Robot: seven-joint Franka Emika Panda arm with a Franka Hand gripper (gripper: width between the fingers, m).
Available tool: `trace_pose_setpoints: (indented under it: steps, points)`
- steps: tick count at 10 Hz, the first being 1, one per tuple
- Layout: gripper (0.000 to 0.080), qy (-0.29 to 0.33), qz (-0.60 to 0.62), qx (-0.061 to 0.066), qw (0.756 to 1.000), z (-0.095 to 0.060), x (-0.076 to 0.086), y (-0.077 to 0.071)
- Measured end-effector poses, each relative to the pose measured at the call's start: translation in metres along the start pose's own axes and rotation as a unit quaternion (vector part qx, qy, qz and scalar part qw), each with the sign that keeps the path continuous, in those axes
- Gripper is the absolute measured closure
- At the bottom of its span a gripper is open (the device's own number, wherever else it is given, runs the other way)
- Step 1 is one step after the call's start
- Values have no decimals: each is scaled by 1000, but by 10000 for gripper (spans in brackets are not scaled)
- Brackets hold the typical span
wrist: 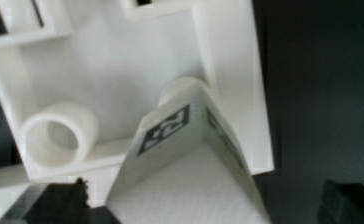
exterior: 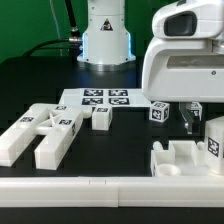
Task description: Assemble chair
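Note:
My gripper (exterior: 191, 118) hangs low at the exterior view's right, over a white chair plate (exterior: 172, 158) with raised walls. An upright white block with a tag (exterior: 214, 140) stands at that plate's right end. In the wrist view the tagged block (wrist: 182, 150) lies between my dark fingertips (wrist: 42, 205), with a gap showing on each side. Behind it is the plate with a round socket (wrist: 62, 136). The gripper (wrist: 197, 208) is open. A white part with two long legs joined by a crossbar lies at the left. A small tagged cube (exterior: 158, 112) and a small block (exterior: 101, 118) lie mid-table.
The marker board (exterior: 95, 98) lies flat behind the parts, in front of the arm's base (exterior: 104, 40). A long plain white rail (exterior: 100, 193) runs along the front edge. The table top is black.

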State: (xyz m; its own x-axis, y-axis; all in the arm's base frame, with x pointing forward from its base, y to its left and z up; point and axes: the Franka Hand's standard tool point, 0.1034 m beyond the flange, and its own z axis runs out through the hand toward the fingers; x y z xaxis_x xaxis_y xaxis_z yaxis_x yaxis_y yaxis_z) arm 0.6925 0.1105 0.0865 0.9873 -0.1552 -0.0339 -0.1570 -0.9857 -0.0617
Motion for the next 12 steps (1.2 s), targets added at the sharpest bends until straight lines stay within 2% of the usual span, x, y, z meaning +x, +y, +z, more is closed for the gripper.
trace_pose_setpoints:
  steps: [4, 6, 7, 8, 9, 12]
  points:
    - [151, 0, -169, -1, 986, 0, 0, 1]
    - [176, 0, -177, -3, 984, 1, 0, 2]
    - [360, 0, -177, -3, 984, 1, 0, 2]
    - [360, 0, -177, -3, 984, 1, 0, 2]
    - [512, 0, -169, -3, 986, 1, 0, 2]
    - [510, 0, -154, -2, 988, 1, 1, 3]
